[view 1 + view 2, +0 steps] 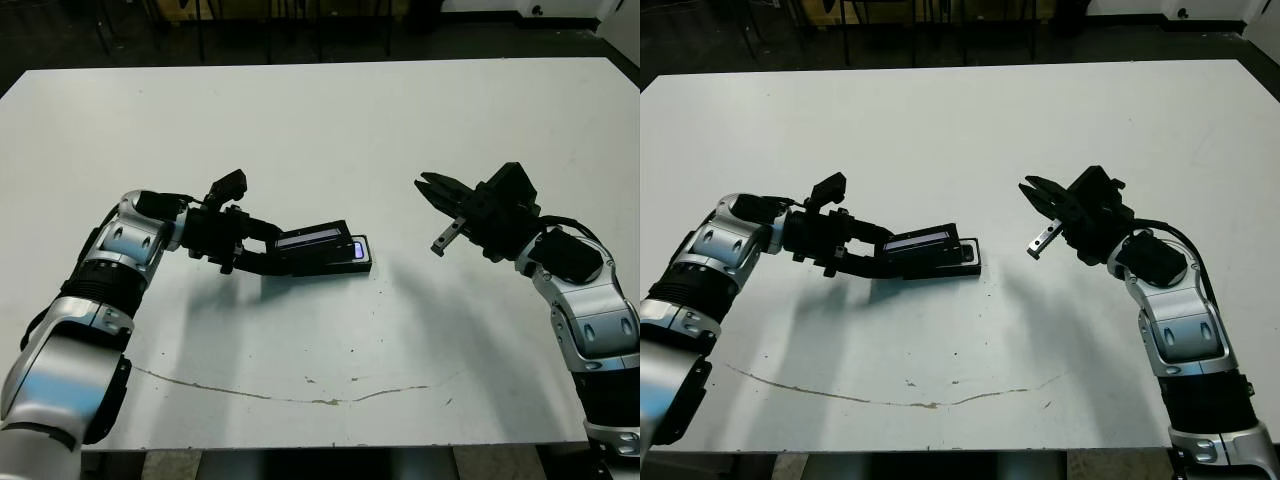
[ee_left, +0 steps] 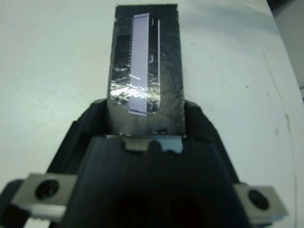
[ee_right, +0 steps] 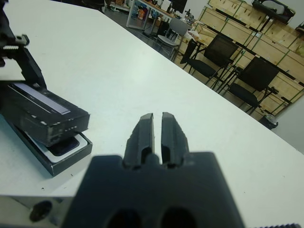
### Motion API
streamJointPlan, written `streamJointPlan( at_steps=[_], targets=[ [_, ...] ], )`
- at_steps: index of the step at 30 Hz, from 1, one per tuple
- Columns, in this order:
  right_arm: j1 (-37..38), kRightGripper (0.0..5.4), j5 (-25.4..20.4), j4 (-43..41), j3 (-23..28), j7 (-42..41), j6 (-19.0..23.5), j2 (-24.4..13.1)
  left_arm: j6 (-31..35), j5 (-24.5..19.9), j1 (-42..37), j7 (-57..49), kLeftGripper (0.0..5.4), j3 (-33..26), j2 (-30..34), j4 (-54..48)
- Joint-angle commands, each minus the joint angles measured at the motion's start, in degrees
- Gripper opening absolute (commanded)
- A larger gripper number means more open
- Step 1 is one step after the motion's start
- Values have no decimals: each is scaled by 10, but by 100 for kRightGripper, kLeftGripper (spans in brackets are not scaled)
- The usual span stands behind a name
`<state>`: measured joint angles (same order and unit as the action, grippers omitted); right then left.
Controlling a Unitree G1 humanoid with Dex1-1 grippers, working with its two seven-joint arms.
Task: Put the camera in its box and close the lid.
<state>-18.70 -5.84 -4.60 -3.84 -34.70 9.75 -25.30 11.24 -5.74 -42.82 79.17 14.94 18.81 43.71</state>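
Workshop/storeroom: stacked wooden crates [image 3: 247, 23], black chairs [image 3: 256, 76] behind white table [image 3: 95, 52].

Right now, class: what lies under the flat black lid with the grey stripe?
Under the tilted black grey-striped lid sits the shallow white-lined black box, a glossy bluish camera corner showing inside. The rest is covered. The left gripper holds the lid.

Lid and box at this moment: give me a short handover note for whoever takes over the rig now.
Left tool: shut on the lid, holding it tilted over the box.
Right tool: shut, empty, hovering off to the right of the box.
Camera: lying in the box, partly showing under the lid's raised end.
Done: camera boxed.
Left: lower the lid square onto the box, press it down, let go.
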Motion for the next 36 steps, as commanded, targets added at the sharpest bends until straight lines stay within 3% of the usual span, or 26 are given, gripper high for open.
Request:
streamJointPlan(
  at_steps=[1,9,36],
  targets=[
    [12,0,-2,6,1,-3,8,-3,-2,14,20,6,273,25,-36,32],
    [12,0,-4,5,1,-6,10,-4,-28,34,7,-14,273,33,-46,82],
    [11,0,-12,13,2,-13,12,-1,-74,101,-47,-39,273,80,-111,95]
  ],
)
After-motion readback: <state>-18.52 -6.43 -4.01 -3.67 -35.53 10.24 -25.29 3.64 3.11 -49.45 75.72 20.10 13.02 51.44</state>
